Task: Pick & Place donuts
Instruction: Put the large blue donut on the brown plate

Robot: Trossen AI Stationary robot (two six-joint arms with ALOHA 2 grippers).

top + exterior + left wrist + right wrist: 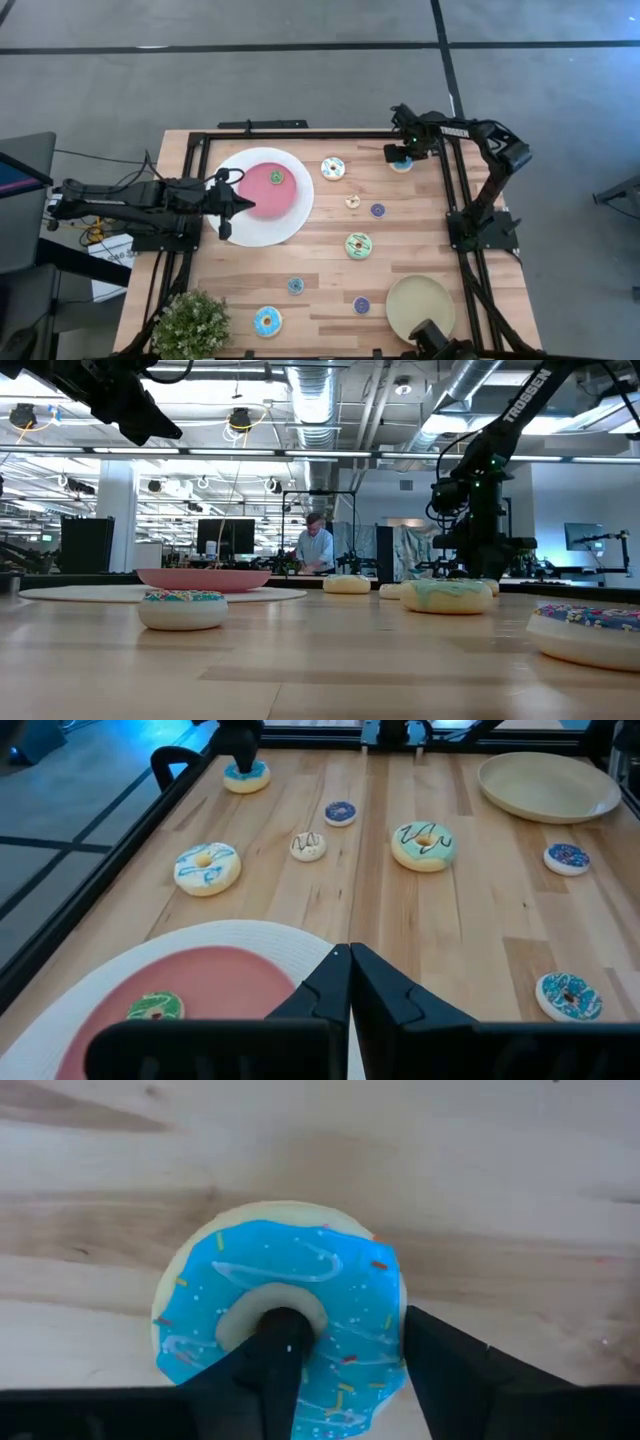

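Your pink plate on the white mat holds one tiny green donut near the left gripper, jaws pressed together, while the right gripper, one finger in the hole, straddles a blue donut at the wooden table's far corner, tan plate bare

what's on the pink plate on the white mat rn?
One tiny green donut lies on the pink plate on the white mat. The shut left gripper hovers over the plate's left side, covering part of it in the high view; the left wrist view shows nothing else there.
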